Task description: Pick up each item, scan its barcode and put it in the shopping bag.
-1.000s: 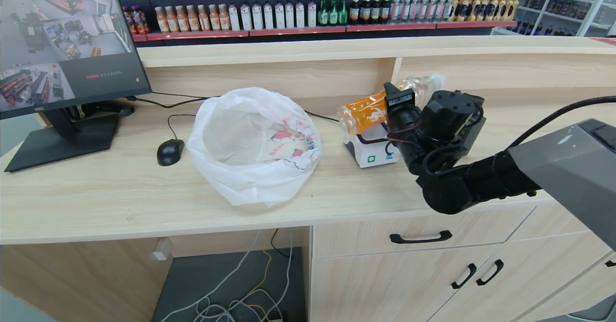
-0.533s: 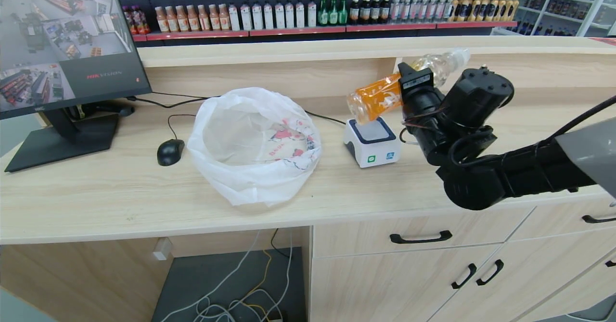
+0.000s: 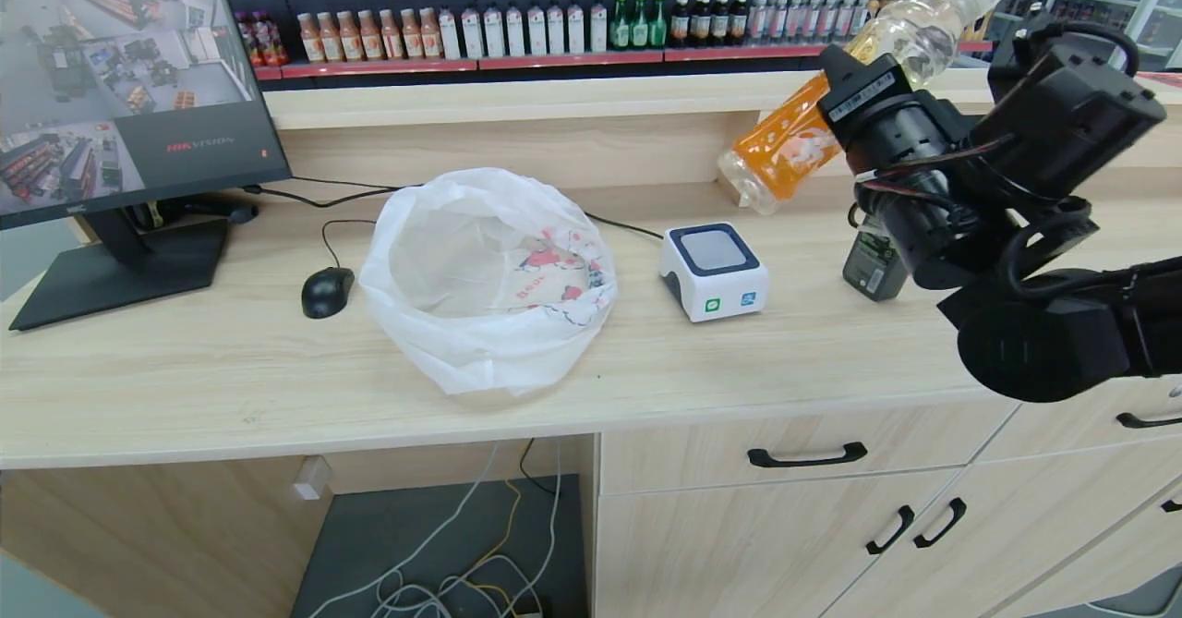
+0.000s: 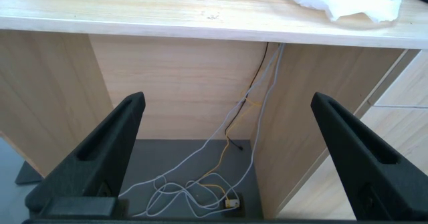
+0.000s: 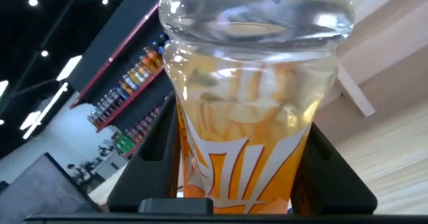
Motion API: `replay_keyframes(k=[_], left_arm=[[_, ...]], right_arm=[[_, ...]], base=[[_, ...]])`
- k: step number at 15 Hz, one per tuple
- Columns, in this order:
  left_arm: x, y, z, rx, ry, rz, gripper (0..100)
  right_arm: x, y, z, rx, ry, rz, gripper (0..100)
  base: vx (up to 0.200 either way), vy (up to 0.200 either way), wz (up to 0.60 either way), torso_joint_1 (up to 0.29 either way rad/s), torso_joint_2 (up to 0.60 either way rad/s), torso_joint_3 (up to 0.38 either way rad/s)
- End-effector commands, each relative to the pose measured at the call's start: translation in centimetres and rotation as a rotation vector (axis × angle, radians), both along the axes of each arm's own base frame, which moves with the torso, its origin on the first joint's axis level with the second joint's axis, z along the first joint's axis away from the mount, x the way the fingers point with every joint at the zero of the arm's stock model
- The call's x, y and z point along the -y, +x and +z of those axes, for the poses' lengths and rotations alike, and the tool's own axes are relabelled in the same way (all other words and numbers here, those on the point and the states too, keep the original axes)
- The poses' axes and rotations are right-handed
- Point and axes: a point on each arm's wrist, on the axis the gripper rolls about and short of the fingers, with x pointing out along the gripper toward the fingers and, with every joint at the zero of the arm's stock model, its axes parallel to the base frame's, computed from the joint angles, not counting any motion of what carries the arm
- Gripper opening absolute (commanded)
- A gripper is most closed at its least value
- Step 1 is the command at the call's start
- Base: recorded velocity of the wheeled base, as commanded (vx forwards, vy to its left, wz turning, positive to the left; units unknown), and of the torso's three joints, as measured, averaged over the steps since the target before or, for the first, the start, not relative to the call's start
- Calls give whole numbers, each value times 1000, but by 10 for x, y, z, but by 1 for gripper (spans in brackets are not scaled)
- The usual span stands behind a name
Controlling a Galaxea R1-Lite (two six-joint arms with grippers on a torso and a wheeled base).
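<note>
Counter surface [image 3: 231, 369]: light wood, with a front edge running the full width and a raised rear ledge [image 3: 517, 96] as the back boundary. A bare strip of wood runs along the front edge, before the shopping bag [image 3: 489, 276]. The white bag sits at mid-counter with its mouth open upward. A narrow gap of counter separates it from the scanner [image 3: 713, 272], a white box with a dark-framed window facing up. On the bag's other side lie a black mouse [image 3: 327, 291] and a monitor [image 3: 120, 73] on its stand. A small dark labelled item [image 3: 868, 262] stands on the counter near the scanner, partly hidden by the right arm. Behind the ledge, a shop shelf [image 3: 600, 27] carries rows of drinks. The right gripper [image 3: 854, 101] pinches the bottle [image 3: 785, 151] at mid-body, in the air, above and beyond the scanner and well apart from it. The bottle is tilted, white cap high, base low and toward the bag. It is clear plastic with pale liquid and an orange label with white graphics. The left gripper [image 4: 227, 103] hangs just above counter level with its fingers spread wide, gripping nothing, facing cables [image 4: 221, 177] on the floor.
</note>
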Motion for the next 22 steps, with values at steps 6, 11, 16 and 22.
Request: replay_keyframes(k=[6,11,16,22], left_arm=[[0,0,0,0,0,1,100],[0,0,0,0,0,1,100],[0,0,0,0,-3,1,100],[0,0,0,0,-3,1,100]], right_arm=[[2,-62,10,90,-414,-28,0],[-1,-61,5,146,-606,-33,0],[-7,-45,-17,228,-735,-12,0],[-9,-41,-22,230,-735,-16,0]], base=[[0,0,0,0,0,0],[0,0,0,0,0,0],[0,0,0,0,0,0],[0,33,0,0,1,0]])
